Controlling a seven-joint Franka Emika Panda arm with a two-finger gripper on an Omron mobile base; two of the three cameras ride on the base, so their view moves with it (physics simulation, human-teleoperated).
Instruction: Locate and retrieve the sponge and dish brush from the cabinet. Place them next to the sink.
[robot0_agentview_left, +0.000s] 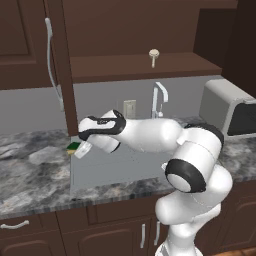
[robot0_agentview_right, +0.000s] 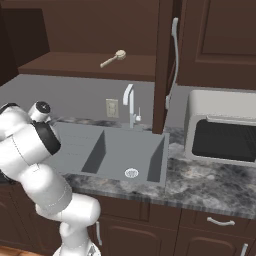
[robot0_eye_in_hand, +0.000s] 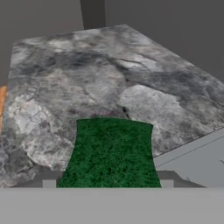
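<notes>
The sponge (robot0_eye_in_hand: 111, 151), dark green on top and yellow below, sits between my gripper's (robot0_eye_in_hand: 107, 184) two fingertips, which press against its sides. In the left base view the sponge (robot0_agentview_left: 73, 146) hangs low over the marbled counter just left of the sink (robot0_agentview_left: 107, 170), with my gripper (robot0_agentview_left: 81, 148) shut on it. The cream dish brush (robot0_agentview_left: 153, 55) lies on the shelf of the open cabinet (robot0_agentview_left: 140, 67), far above the hand. From the right base view the dish brush (robot0_agentview_right: 115, 58) lies on that shelf over the sink (robot0_agentview_right: 125, 150).
The chrome faucet (robot0_agentview_left: 159, 100) stands behind the basin. The open cabinet door with its long pale handle (robot0_agentview_left: 49, 55) hangs above the left counter. A toaster oven (robot0_agentview_right: 222, 130) stands right of the sink. Marbled counter (robot0_eye_in_hand: 87, 74) stretches beyond the sponge.
</notes>
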